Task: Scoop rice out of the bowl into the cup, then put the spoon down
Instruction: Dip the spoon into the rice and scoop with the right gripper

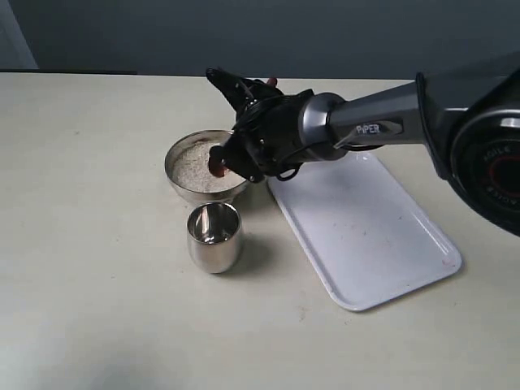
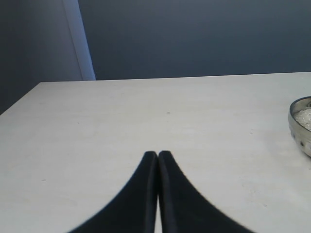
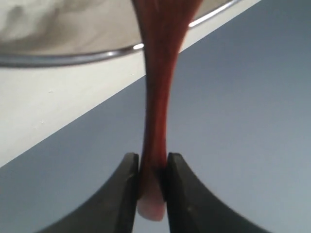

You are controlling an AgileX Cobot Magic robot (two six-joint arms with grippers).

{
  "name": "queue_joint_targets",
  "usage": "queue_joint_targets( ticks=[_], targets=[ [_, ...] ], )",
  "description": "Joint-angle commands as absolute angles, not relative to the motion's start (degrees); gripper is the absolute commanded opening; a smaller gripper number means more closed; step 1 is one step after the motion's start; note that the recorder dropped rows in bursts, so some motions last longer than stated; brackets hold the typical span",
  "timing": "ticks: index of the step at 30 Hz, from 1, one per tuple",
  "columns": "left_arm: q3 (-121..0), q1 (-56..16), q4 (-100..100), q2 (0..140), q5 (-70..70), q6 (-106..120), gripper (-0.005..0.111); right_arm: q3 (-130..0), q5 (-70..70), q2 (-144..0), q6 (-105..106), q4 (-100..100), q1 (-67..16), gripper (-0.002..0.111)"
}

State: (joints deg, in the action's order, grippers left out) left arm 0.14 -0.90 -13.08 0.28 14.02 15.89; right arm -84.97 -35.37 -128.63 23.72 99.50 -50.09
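Note:
The steel bowl [image 1: 180, 154] holds a heap of rice [image 1: 193, 169], and the steel cup [image 1: 214, 236] stands upright just in front of it. My right gripper [image 1: 264, 88] is shut on the upper end of the dark red spoon [image 1: 217, 161], whose scoop is down in the bowl at the rice's right side. In the right wrist view the fingers [image 3: 129, 170] pinch the spoon handle [image 3: 158, 97], which runs on toward the bowl rim [image 3: 58, 59]. My left gripper [image 2: 158, 153] is shut on nothing, fairly high over bare table, with the bowl [image 2: 300, 131] off to one side.
A white rectangular tray [image 1: 366, 227] lies to the right of the bowl and cup, under the right arm. The beige table [image 1: 89, 244] runs back to a grey wall.

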Motion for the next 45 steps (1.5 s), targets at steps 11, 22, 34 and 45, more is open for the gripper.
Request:
queue_joint_targets(
  ticks=[11,22,34,45],
  targets=[
    [0.0,-2.01,-12.98,0.0,13.45,15.57,0.0,-88.8,-36.12,-129.29,27.89,99.95,-50.41,-0.001],
    [0.0,-2.98,-12.98,0.0,13.45,15.57,0.0,-90.88,-36.39,-129.52,33.74,99.95,-51.4,-0.001],
    [0.0,-3.62,-12.98,0.0,13.45,15.57,0.0,-91.15,-37.48,-132.77,35.26,99.95,-53.38,-0.001],
    [0.0,-3.62,-12.98,0.0,13.45,15.57,0.0,-91.7,-35.58,-133.32,37.85,99.95,-53.74,-0.001]
  ],
)
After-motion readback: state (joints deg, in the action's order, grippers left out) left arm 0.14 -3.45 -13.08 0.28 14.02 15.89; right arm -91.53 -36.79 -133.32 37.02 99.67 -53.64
